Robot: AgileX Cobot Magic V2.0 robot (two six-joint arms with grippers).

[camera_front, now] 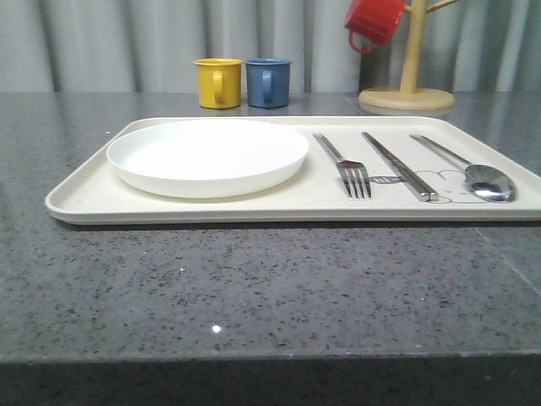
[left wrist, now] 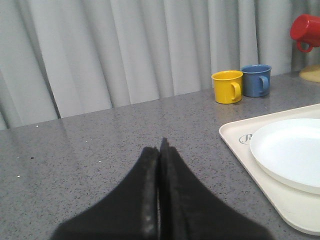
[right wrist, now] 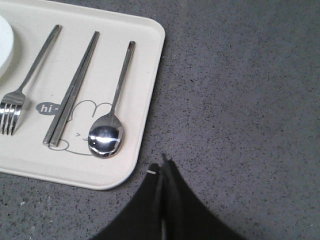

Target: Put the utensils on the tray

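plate (camera_front: pixel 207 156), fork (camera_front: pixel 347 167), chopsticks (camera_front: pixel 399 166), spoon (camera_front: pixel 473 172) on tray (camera_front: pixel 76 196), left tool (left wrist: pixel 161 150) and right tool (right wrist: pixel 163 165) pressed together, empty

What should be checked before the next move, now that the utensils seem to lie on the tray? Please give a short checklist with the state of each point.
1. Plate on the tray, left part: ok.
2. Fork, chopsticks and spoon side by side on the tray, right of the plate: ok.
3. Nothing hangs over the tray rim: ok.
4. Left gripper shut, holding nothing, over bare table: ok.
5. Right gripper shut, holding nothing, off the tray's corner: ok.
6. Yellow mug and blue mug upright behind the tray: ok.
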